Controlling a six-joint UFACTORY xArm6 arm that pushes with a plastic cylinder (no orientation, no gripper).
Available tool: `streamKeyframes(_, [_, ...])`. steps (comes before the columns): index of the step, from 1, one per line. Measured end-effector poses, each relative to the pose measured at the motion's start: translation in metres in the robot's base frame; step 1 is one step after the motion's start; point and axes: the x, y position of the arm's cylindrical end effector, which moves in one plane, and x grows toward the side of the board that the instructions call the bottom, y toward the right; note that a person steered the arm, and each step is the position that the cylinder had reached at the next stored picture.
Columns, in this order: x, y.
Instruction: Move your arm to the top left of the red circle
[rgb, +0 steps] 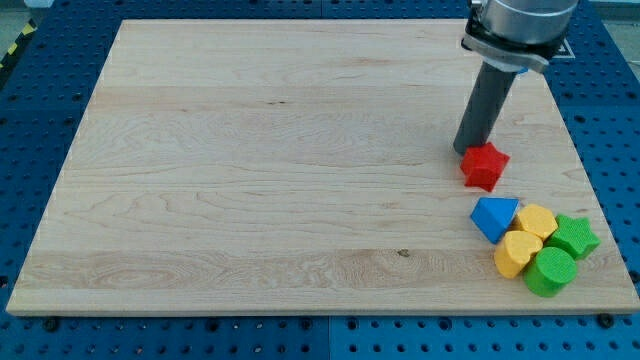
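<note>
The place looked like a robotics lab or test bench. A pale wooden board (250, 170) lay on a blue metal desk (40, 120) perforated with a regular grid of mounting holes, the sort used for fixing rigs. A yellow-and-black hazard stripe (14, 48) ran along the upper left of the frame. At the upper right, an industrial arm (515, 25) in grey and black reached down into view. A white patch in the top right corner was perhaps a label; it was too small to read.
</note>
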Motion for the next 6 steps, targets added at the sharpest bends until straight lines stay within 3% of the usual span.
streamKeyframes(2, [0.046,0.016])
streamKeyframes(3, [0.02,0.021])
streamKeyframes(6, [-0.172,0.006])
